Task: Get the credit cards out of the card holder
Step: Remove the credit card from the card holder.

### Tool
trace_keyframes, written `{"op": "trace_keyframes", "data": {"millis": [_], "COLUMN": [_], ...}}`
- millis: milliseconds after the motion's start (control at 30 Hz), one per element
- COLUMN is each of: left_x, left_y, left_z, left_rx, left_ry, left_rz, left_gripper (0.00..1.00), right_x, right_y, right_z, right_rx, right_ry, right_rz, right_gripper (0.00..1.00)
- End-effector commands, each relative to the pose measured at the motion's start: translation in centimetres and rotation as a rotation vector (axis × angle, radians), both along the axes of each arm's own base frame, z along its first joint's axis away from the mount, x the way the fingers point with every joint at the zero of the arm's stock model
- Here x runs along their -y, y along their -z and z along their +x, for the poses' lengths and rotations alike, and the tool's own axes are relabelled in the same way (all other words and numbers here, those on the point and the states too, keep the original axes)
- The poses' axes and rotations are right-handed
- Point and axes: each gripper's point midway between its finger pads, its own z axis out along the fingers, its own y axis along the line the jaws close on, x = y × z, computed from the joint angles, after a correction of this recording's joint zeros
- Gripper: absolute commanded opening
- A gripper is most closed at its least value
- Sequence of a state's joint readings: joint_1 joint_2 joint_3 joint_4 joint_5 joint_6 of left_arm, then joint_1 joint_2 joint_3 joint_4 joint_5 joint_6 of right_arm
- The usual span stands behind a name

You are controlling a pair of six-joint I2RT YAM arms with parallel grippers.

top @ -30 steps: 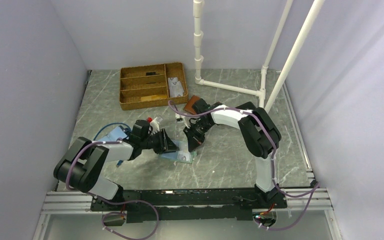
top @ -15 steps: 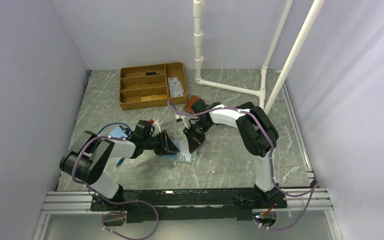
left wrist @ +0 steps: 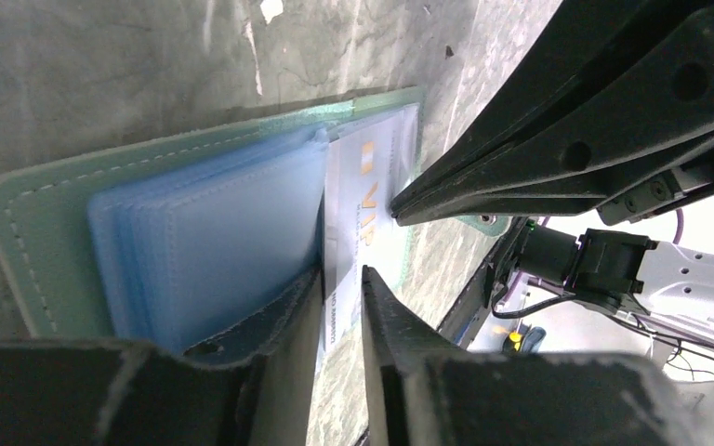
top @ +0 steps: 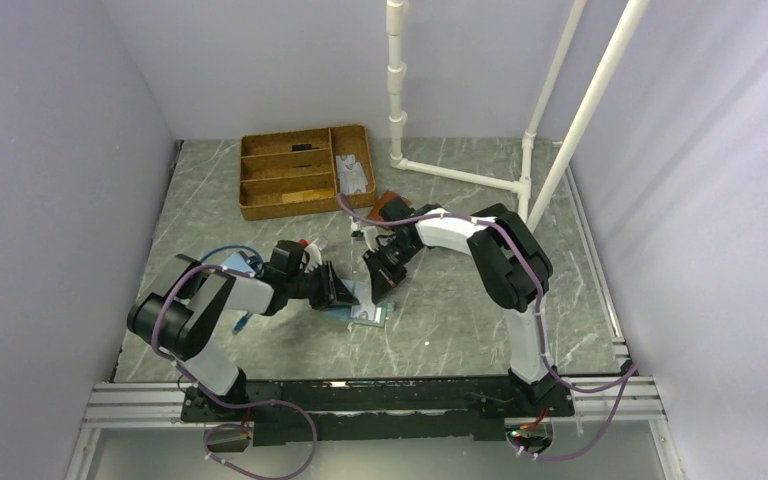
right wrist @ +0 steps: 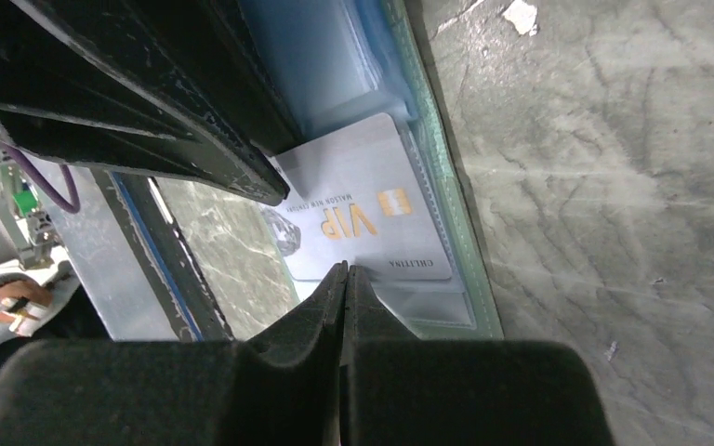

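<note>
The light blue card holder (top: 363,309) lies open on the marble table, greenish edge (left wrist: 37,232) and blue sleeves (left wrist: 214,232) showing. A whitish credit card (left wrist: 364,190) marked VIP sticks partly out of a sleeve. My left gripper (left wrist: 342,279) sits low at the holder's left side, jaws a narrow gap apart, with one finger (left wrist: 274,321) against the blue sleeves and the card's edge showing in the gap. My right gripper (right wrist: 345,271) is shut, its tip resting on the card (right wrist: 363,218) from the other side. In the top view both grippers (top: 345,292) (top: 380,288) meet over the holder.
A wooden compartment tray (top: 305,170) stands at the back left. A brown wallet (top: 388,207) lies behind the right gripper. A white pipe frame (top: 460,175) rises at the back right. A flat light blue piece with a blue cable (top: 228,268) lies under the left arm.
The left gripper's jaws have narrowed a little at the holder. The left arm's elbow has swung slightly right, and the right gripper has edged a bit toward the left one.
</note>
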State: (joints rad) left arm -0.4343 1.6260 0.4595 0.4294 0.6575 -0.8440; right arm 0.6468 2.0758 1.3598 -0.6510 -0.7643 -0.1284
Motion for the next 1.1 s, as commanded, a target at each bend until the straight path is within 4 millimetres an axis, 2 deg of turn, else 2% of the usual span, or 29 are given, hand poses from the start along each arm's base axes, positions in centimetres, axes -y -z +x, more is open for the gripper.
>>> {"op": "trace_keyframes", "data": {"millis": [0,100,167,300,433,600,767,967,1067], "left_x": [-0.7,-0.7,-0.6,-0.8,-2.3,-3.3,-3.4,-3.2,-3.1], "left_y": [1.2,1.0,1.0,1.1,1.1,0.5,0.3,-0.6,-0.8], "left_z": [0.1,0.1,0.0,-0.1,0.2,0.5,0.1,0.5,0.6], "left_rx": [-0.002,0.002,0.001,0.002,0.007,0.012,0.02,0.051,0.057], "left_ry": [-0.046,-0.05,-0.05,-0.057,-0.095,-0.108,-0.104,-0.09,-0.091], "left_rz": [0.053,0.043,0.038,0.034,0.039,-0.016,-0.031,-0.04,-0.052], "left_gripper": [0.26,0.17,0.01,0.0,0.0,0.0,0.0,0.0,0.0], "right_x": [-1.8,-1.5,-1.2,-0.4,0.6,1.2,0.8,-0.6,-0.8], "right_y": [1.7,2.2,2.6,3.1,3.2,2.9,1.9,-1.0,-0.4], "right_z": [1.8,2.0,2.1,2.4,2.9,3.0,2.4,0.1,-0.1], "right_rx": [0.091,0.104,0.106,0.129,0.143,0.149,0.137,0.07,0.066], "right_ry": [0.023,0.03,0.026,0.006,0.013,-0.01,-0.059,-0.164,-0.159], "right_rz": [0.025,0.002,-0.017,-0.064,-0.09,-0.094,-0.046,0.133,0.115], "right_gripper": [0.0,0.0,0.0,0.0,0.0,0.07,0.13,0.16,0.16]}}
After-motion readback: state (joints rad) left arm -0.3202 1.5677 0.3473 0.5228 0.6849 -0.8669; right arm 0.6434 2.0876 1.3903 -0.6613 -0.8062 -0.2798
